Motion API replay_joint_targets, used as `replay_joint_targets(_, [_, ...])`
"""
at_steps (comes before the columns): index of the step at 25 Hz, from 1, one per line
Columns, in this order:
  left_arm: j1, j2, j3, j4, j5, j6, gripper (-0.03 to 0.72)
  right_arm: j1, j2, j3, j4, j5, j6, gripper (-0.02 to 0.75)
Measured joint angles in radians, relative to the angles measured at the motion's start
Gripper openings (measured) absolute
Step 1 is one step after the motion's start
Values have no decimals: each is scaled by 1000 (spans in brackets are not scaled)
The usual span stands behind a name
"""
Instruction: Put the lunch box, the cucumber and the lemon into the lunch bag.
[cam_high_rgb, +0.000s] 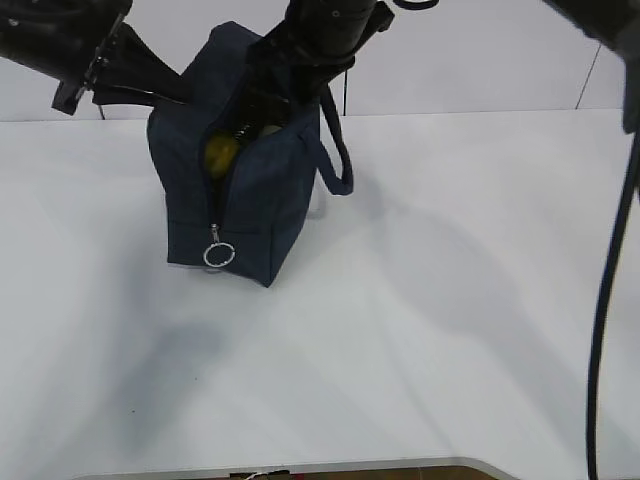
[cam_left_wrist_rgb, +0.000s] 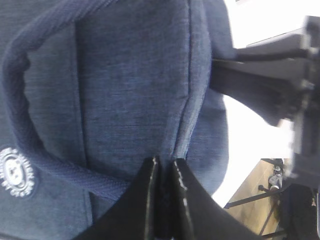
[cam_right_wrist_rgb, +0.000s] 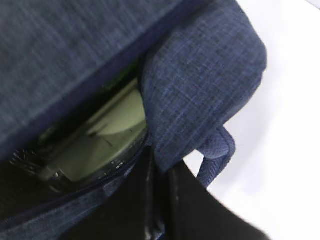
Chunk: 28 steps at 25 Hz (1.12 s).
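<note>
The navy lunch bag (cam_high_rgb: 255, 205) hangs tilted from both grippers above the white table, its zipper open down the near end. The yellow lemon (cam_high_rgb: 221, 152) shows through the opening. In the right wrist view the lunch box's pale green lid (cam_right_wrist_rgb: 107, 132) lies inside the bag; a green sliver (cam_right_wrist_rgb: 116, 82) beside it may be the cucumber. My left gripper (cam_high_rgb: 183, 98) is shut on the bag's left wall fabric (cam_left_wrist_rgb: 162, 161). My right gripper (cam_high_rgb: 272, 108) is shut on the bag's right rim (cam_right_wrist_rgb: 161, 167).
The metal ring pull (cam_high_rgb: 219, 255) hangs at the bottom of the zipper. One loop handle (cam_high_rgb: 336, 150) droops on the bag's right side, the other (cam_left_wrist_rgb: 30, 125) lies against the left wall near a white badge (cam_left_wrist_rgb: 15, 172). A black cable (cam_high_rgb: 605, 290) hangs at the right.
</note>
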Motion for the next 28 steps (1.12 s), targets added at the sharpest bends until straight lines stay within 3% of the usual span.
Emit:
replay_joint_targets(4, [-21,35,0,-25,-19,0,10,-17,-75,116,-34,0,-5,11])
replay_joint_targets(12, [-96,107,0,-114,-36,41,10,-32,-97,185,-61,-6,7,10])
replay_joint_targets(25, [-100,111,0,-96,-97,48,10,-34,-95,208,-33,-163,67,15])
replay_joint_targets(28, [-100,111,0,-87,-97,48,10,-34,-95,208,-14,-201,76,80])
